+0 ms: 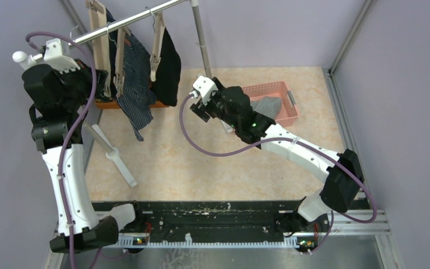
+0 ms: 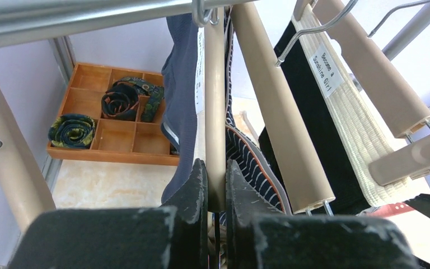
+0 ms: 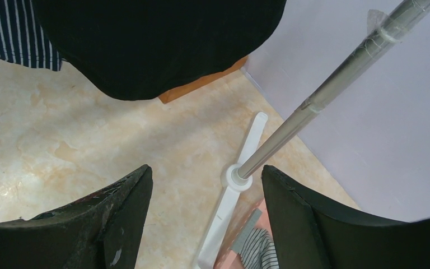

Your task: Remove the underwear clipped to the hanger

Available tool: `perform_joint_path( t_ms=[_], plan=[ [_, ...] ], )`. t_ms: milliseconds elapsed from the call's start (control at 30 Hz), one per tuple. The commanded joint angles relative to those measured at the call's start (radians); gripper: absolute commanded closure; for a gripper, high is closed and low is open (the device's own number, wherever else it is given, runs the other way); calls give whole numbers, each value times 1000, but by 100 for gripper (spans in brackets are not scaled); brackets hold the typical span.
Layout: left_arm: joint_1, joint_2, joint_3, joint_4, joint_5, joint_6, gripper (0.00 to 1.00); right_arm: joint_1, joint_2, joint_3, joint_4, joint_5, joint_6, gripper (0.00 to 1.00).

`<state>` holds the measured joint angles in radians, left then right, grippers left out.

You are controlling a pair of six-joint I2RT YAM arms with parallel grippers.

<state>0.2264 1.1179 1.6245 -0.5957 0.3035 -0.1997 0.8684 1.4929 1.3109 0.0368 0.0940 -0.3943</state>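
Several beige clip hangers hang from the metal rail (image 1: 129, 20). A navy-striped underwear (image 1: 136, 89) and a black underwear (image 1: 169, 67) are clipped to them. In the left wrist view my left gripper (image 2: 216, 185) is shut on the lower end of one beige hanger arm (image 2: 215, 112), with the striped underwear (image 2: 255, 162) right beside it. The black underwear (image 2: 308, 129) with a beige waistband (image 2: 347, 123) hangs to the right. My right gripper (image 1: 200, 110) stands open and empty below the black underwear (image 3: 157, 39), apart from it.
A wooden tray (image 2: 112, 154) with rolled dark socks (image 2: 71, 130) sits behind the hangers. A pink basket (image 1: 283, 89) holding a grey striped garment (image 1: 269, 105) lies at the right. The rack's pole (image 3: 325, 92) and white foot (image 3: 235, 190) stand close to my right gripper.
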Motion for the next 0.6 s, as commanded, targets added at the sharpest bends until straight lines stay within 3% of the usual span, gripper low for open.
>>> perform_joint_path(
  t_ms=[0,233,567],
  plan=[
    [2,-44,39,59,-25,35,100,9,-24,23,52,7,-10,28],
    [3,-146,-16,99,-17,71,100,9,-36,15,52,-33,11,28],
    [2,-167,-52,-148,13,82,100,17,-57,26,24,-59,15,28]
  ],
)
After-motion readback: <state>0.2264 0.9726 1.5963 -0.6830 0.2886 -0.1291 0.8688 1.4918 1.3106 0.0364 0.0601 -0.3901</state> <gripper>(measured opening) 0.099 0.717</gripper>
